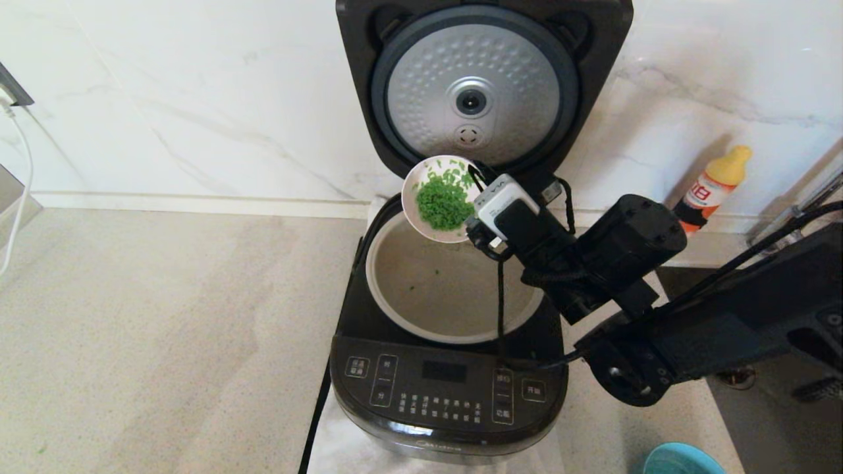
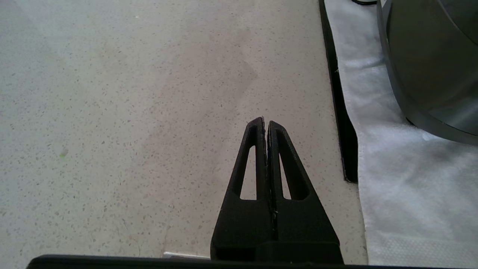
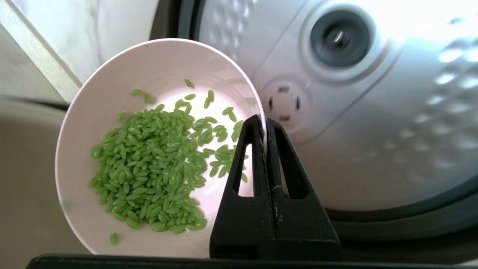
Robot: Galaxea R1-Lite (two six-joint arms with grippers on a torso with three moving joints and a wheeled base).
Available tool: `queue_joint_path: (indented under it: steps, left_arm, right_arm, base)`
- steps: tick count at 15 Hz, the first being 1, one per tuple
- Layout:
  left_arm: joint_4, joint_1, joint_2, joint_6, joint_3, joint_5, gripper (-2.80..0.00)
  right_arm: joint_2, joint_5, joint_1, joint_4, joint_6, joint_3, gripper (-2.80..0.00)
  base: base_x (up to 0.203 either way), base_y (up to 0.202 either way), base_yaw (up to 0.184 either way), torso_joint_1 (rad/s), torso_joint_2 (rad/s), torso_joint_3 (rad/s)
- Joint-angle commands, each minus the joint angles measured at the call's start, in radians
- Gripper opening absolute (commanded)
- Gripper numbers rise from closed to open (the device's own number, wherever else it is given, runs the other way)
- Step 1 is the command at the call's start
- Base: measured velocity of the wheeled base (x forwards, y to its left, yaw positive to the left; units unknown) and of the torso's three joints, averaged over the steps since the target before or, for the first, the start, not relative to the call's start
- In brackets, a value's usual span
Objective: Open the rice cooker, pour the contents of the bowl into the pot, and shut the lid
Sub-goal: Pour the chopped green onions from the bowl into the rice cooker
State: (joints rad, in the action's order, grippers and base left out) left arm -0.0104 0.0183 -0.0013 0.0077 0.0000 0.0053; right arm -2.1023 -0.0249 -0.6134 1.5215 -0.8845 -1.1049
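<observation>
bowl tilted over pot
right pincer (image 3: 265, 129) clamps pink bowl (image 1: 438, 197) rim above pot (image 1: 448, 289); lid (image 1: 481, 85) up; left pincer (image 2: 266, 125) closed, idle over worktop (image 2: 130, 112).

Home kitchen. Speckled beige stone desk (image 1: 164, 329) runs up to white marble-veined wall (image 1: 197, 99). Rice cooker (image 1: 448, 388) on white cloth (image 2: 403, 179), lid (image 1: 474, 85) up, just beyond right hand (image 3: 264, 129). Hand pinches rim of pink bowl (image 3: 112, 112) of green grains (image 3: 157, 168). Yellow-capped orange bottle (image 1: 714, 184) against wall, well to hand's right. White cable (image 1: 20, 191) hangs from wall outlet far to hand's left. Teal bowl rim (image 1: 681, 459) at near desk edge.
</observation>
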Motion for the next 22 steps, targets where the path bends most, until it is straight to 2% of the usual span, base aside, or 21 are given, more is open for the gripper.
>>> queue_joint_path:
  steps: [1,5,12,15,22]
  left_arm:
    - [0.0,0.0,0.0,0.0,0.009,0.001,-2.8]
    - [0.0,0.0,0.0,0.0,0.009,0.001,-2.8]
    - [0.0,0.0,0.0,0.0,0.009,0.001,-2.8]
    - [0.0,0.0,0.0,0.0,0.009,0.001,-2.8]
    - [0.0,0.0,0.0,0.0,0.009,0.001,-2.8]
  right_arm:
    - [-0.036,0.0,0.01,0.009,-0.004,-0.052,-2.8]
    - [0.012,0.002,0.008,0.009,-0.007,-0.109,-2.8]
    - [0.016,0.068,0.013,0.009,-0.016,-0.181,-2.8]
    - [0.008,0.105,0.049,0.009,-0.019,-0.236,-2.8]
    - [-0.022,0.122,0.055,0.009,-0.019,-0.205,-2.8]
  base:
    - [0.0,0.0,0.0,0.0,0.0,0.0]
    - [0.0,0.0,0.0,0.0,0.0,0.0]
    - [0.0,0.0,0.0,0.0,0.0,0.0]
    - [0.0,0.0,0.0,0.0,0.0,0.0]
    - [0.0,0.0,0.0,0.0,0.0,0.0]
